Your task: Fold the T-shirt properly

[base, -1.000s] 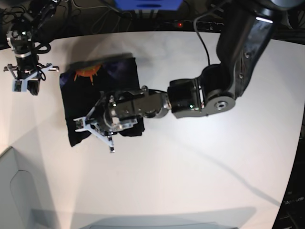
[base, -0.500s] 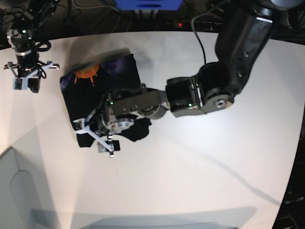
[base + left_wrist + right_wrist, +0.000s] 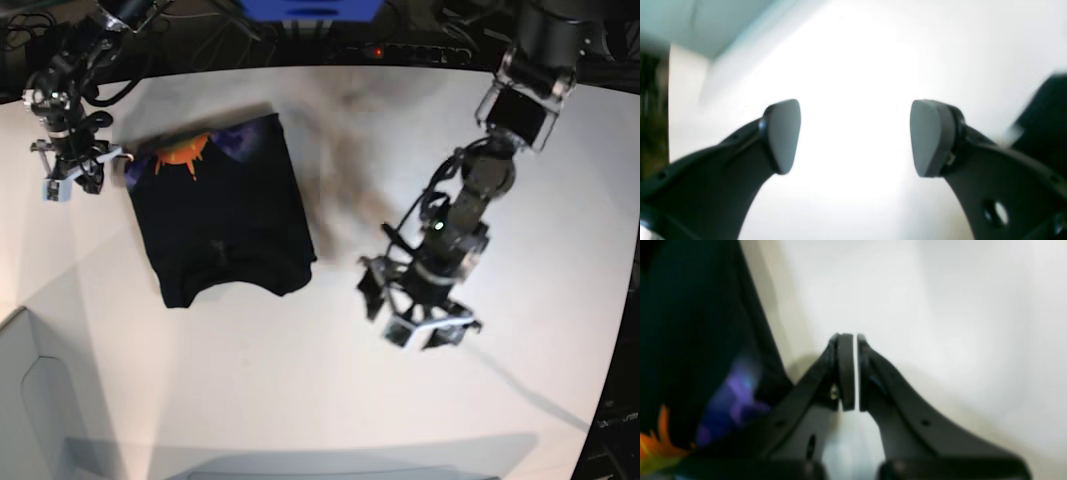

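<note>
Centrally, we take the T-shirt (image 3: 222, 225) as our landmark: it lies folded into a compact dark block on the white table (image 3: 300, 400), toward the far left part of the surface in the base view. We see its orange-and-purple print (image 3: 185, 152) along the far edge of the block, while the rest of the upper face is plain black. The near edge of the block is slightly uneven, with a small bulge at its near right corner.

We find the left gripper (image 3: 425, 320) well apart from the T-shirt, over bare table to the near right of it in the base view. In the left wrist view its two pads (image 3: 783, 135) stand wide apart with only bright table between them, so we read this pincer as open and empty; a dark corner of the T-shirt (image 3: 1045, 123) shows at that view's right edge.

We find the right gripper (image 3: 72, 170) just beside the T-shirt's far left corner, next to the print. In the right wrist view its fingertips (image 3: 845, 371) meet with only a hairline gap and nothing between them, so we read it as closed and empty, with the T-shirt (image 3: 693, 340) lying to its side.
</note>
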Robot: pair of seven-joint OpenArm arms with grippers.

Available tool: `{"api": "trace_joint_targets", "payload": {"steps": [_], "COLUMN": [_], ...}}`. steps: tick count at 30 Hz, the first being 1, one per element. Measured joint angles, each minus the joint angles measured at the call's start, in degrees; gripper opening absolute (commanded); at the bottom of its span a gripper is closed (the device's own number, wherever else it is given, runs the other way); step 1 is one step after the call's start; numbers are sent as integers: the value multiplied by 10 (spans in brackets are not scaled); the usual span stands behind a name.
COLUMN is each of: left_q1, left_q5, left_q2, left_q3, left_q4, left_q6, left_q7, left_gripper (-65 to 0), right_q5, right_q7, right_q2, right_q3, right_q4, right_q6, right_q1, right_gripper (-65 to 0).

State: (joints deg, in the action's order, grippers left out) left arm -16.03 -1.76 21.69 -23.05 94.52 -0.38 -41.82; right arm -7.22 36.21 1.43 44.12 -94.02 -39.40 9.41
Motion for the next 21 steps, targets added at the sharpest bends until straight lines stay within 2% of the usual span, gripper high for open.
{"api": "trace_joint_targets", "payload": {"steps": [4,6,10,16,21], "left_q1": [136,184,258,303,331], "left_q5": [3,2,-3,-1,-4], "left_q2": [5,0,-35,-52,-55], "left_q3": [172,232,330,386,386], "left_q4": [43,52,65,68,86], "left_q6": [0,-1,-1,-2,-3], "left_q7": [2,-1,0,0,0], "left_gripper": [-159,-159,-159,-159,-160], "right_q5": [4,2,-3,-3,-2], "right_q7": [2,-2,-1,-3,2], "right_q2": [-4,-5,-1,-1,29], "right_q3": [-11,-28,-69,-92,-111], "right_q4": [16,14,14,-1,-59], "right_q6": [0,0,0,0,0], "right_q1": [-6,-3,24,43,78], "right_gripper": [-650,-650,-650,-650,-650]}}
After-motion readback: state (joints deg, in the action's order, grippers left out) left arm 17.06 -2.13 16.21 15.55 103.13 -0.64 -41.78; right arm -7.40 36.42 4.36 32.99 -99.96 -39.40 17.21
